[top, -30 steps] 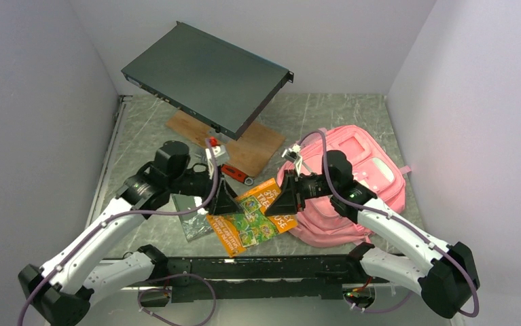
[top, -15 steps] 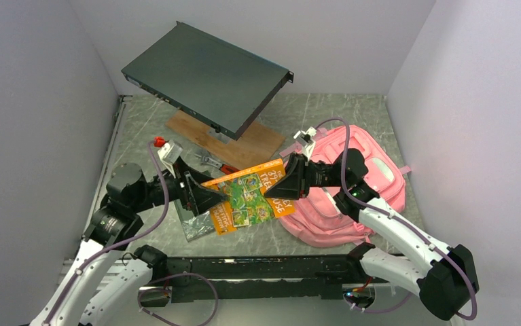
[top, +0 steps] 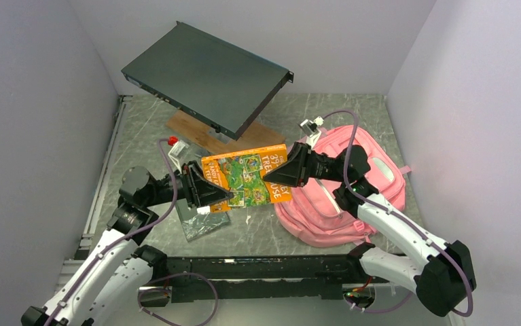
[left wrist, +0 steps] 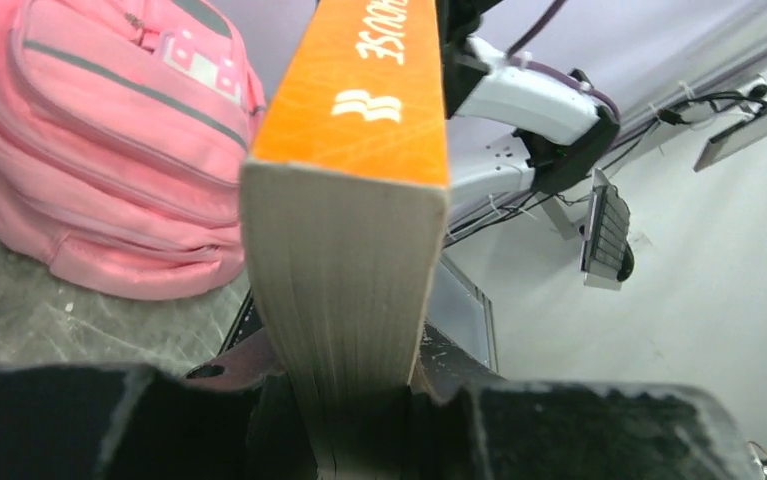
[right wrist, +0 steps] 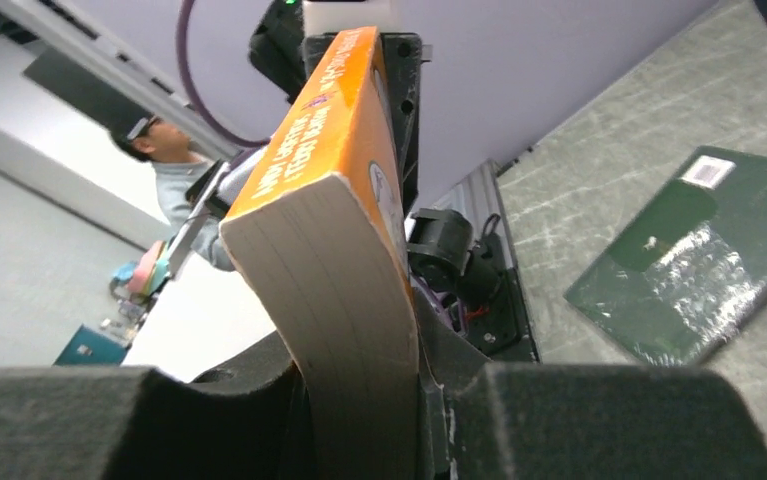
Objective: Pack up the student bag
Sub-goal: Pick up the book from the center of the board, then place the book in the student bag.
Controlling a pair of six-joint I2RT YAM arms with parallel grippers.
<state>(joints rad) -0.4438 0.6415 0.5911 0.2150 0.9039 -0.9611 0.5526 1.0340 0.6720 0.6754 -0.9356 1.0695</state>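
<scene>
left arm: reaching forward, left tool (top: 222,195) pointing right, clamped on left end of orange book (top: 247,178) | right arm: arched over student bag (top: 315,217), right tool (top: 270,178) pointing left, gripping book's right end | bag: lying by worktop's (top: 257,234) right edge

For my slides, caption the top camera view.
Left hand and right hand clamp opposite ends of an orange book, held aloft beside the pink student bag.

The paperback book (top: 247,180) has an orange cover with a green illustrated panel and white lettering; its page edges are cream. The backpack (top: 312,210) is pink with pale mint-grey panels. Lower left of centre, a dark green notebook (top: 200,224) on the grey-green marbled counter (top: 325,115)
</scene>
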